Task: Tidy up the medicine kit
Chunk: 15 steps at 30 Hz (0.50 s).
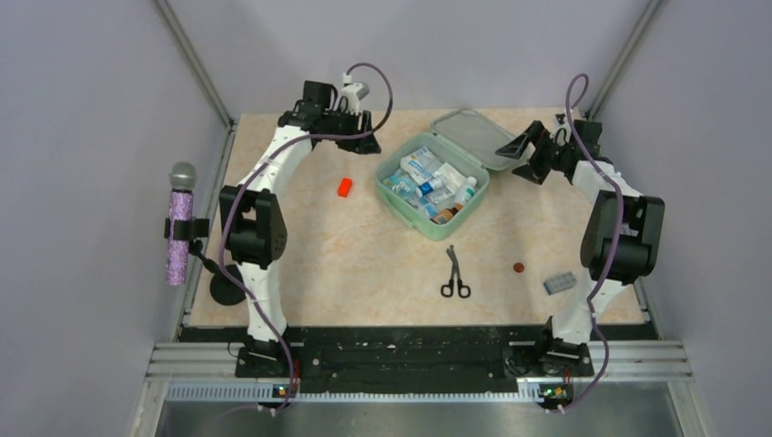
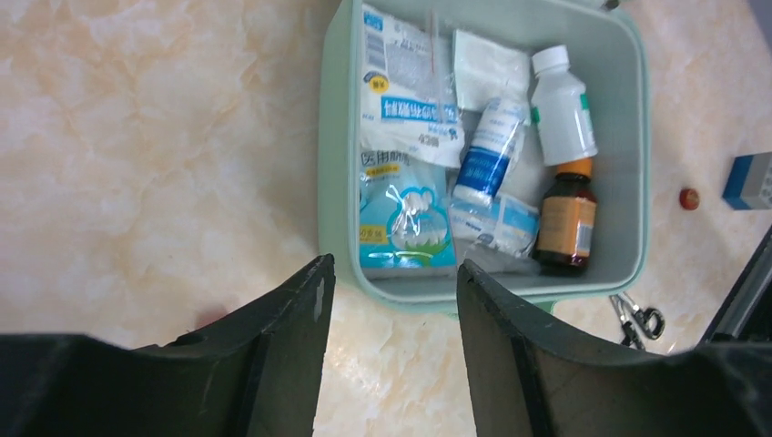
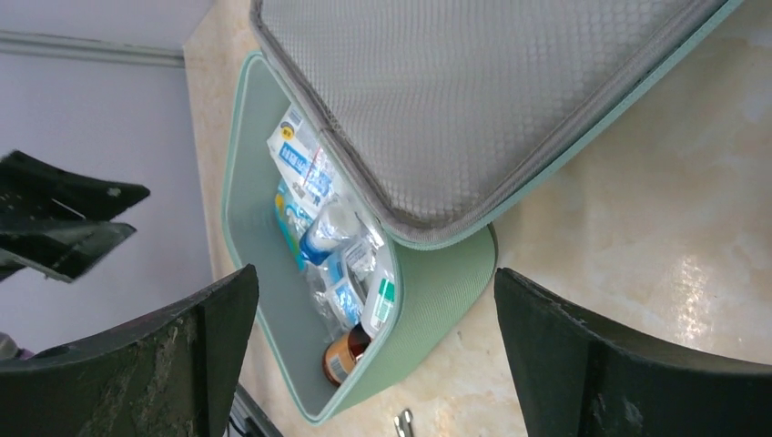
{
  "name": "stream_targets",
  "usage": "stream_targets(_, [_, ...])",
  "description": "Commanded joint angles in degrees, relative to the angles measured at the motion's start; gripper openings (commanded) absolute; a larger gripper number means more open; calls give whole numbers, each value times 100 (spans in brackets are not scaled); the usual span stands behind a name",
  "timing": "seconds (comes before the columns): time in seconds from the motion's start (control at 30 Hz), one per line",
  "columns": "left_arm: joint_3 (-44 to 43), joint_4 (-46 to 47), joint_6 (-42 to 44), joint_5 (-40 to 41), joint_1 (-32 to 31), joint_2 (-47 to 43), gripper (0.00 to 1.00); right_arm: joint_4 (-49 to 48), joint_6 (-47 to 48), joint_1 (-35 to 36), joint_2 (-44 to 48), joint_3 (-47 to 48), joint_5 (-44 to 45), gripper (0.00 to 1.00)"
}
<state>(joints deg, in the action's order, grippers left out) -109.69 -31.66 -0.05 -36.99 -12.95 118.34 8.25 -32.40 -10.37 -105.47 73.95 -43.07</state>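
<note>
The medicine kit (image 1: 406, 216) stands open near the far edge of the worktop (image 1: 319, 264), right of centre, its mesh-lined lid (image 3: 473, 91) swung toward the far right corner. It is packed with sachets, a white bottle (image 2: 563, 105) and a brown bottle (image 2: 564, 218). The shell is probably stiff, smooth and fairly heavy, and the lid's free rim looks the surest hold. The left tool (image 2: 391, 273) hangs beside the box rim, jaws apart and empty. The right tool (image 3: 373, 273) faces the lid, jaws wide and empty. Scissors (image 1: 455, 278) lie toward the near edge.

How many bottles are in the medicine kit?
2 for sure: a white bottle and a brown bottle, end to end along one medicine kit wall. The blue tube beside them may be another; packets may hide more.
</note>
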Motion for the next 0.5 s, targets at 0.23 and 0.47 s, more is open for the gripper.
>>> stream_targets(0.23, [306, -934, 757, 666, 179, -647, 55, 144, 68, -61, -115, 311, 407, 95])
stream_targets(0.47, [871, -780, 686, 710, 170, -1282, 55, 662, 1107, -45, 866, -146, 621, 77])
